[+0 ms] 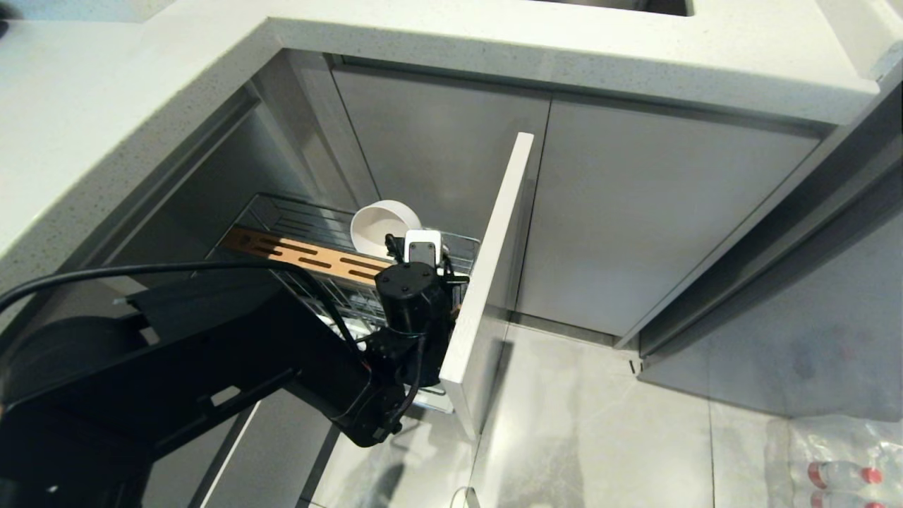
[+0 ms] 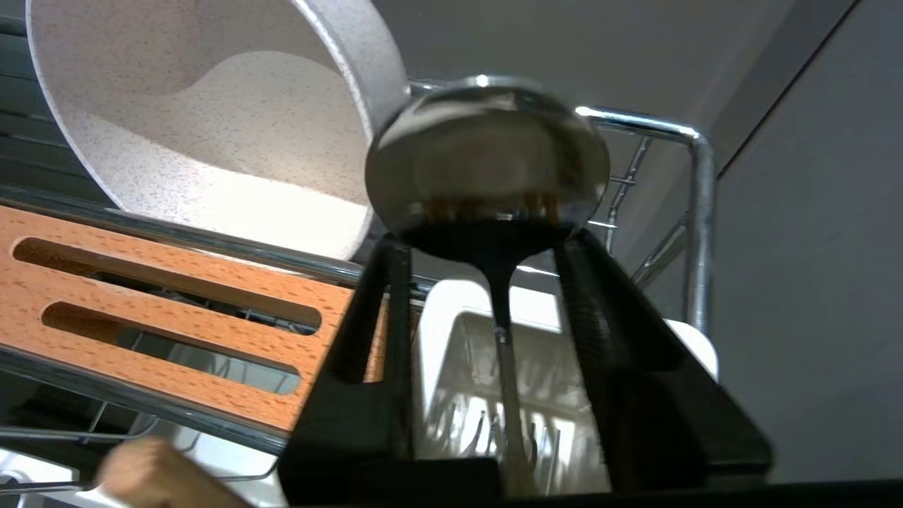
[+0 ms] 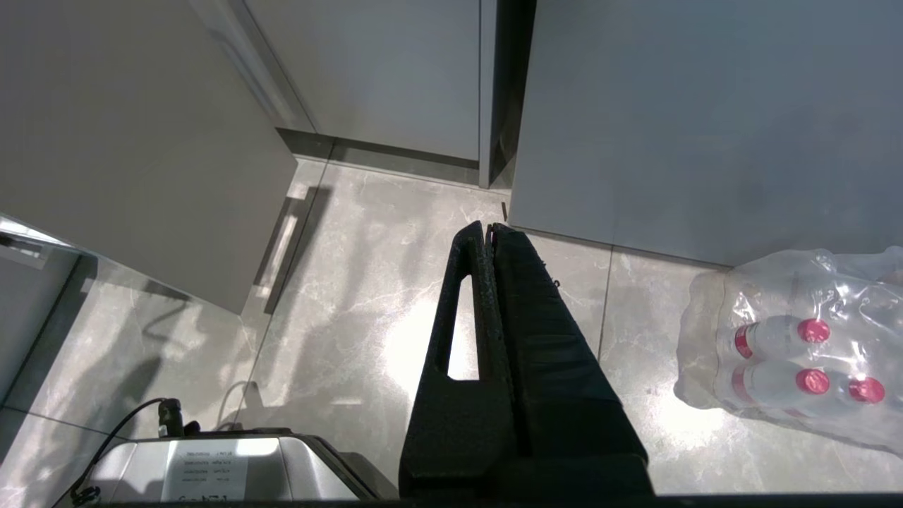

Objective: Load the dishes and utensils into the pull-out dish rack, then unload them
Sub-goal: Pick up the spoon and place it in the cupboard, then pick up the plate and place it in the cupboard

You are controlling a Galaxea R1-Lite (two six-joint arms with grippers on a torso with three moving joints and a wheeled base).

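One risk: left gripper [image 2: 487, 254] fingers parted w/ spoon [image 2: 487, 155] loose between, handle down in utensil cup [image 2: 458, 367] of rack [image 2: 695, 212]. Could tip, snag on retreat. Right gripper [image 3: 488, 236] shut, idle over floor.

left arm [image 1: 211, 367]: you have matte black, blocky housings
cable [image 1: 127, 271]: black, running along it
right gripper [image 3: 490, 233]: black, tapered, ribbed fingers
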